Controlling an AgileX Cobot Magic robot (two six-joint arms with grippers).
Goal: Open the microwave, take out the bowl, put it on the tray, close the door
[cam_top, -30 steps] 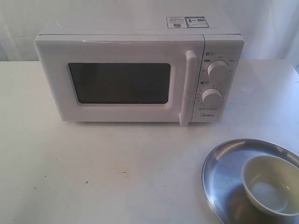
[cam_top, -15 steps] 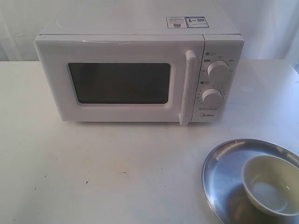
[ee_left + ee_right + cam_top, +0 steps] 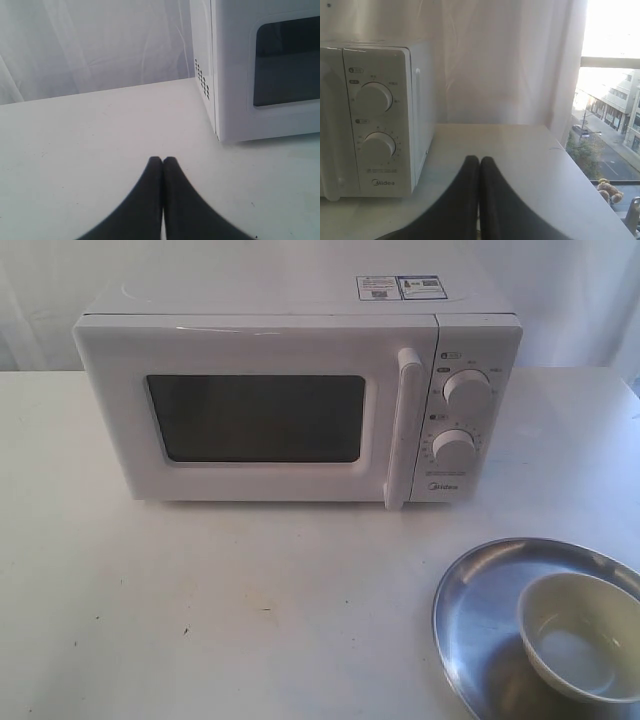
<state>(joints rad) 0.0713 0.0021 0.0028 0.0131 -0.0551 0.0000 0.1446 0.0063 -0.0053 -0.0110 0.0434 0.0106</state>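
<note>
Two pincers logged, one per wrist view. Left pincer [image 3: 162, 160] clenched, dark fingertips pressed together, nothing between them; well above the bare desk [image 3: 75, 130], near the vented side corner of the microwave [image 3: 260, 75]. Right pincer [image 3: 479, 159] likewise clenched and empty, over the desk near the microwave's control-panel side.

Exterior view: microwave in upper centre of frame, standing on the desk. Door [image 3: 110, 420] shut flush, dark window across its middle, bar handle [image 3: 402, 430] upright at its right edge. Round knobs [image 3: 466, 391] right of the handle, one above the other. Stickers [image 3: 398, 287] on the top, toward upper right. Bowl [image 3: 580, 635] in lower right of frame, upright, sitting inside the tray [image 3: 470, 610], toward its right part. Tray on the desk, apart from the microwave, cut off by the right and bottom frame edges.
</note>
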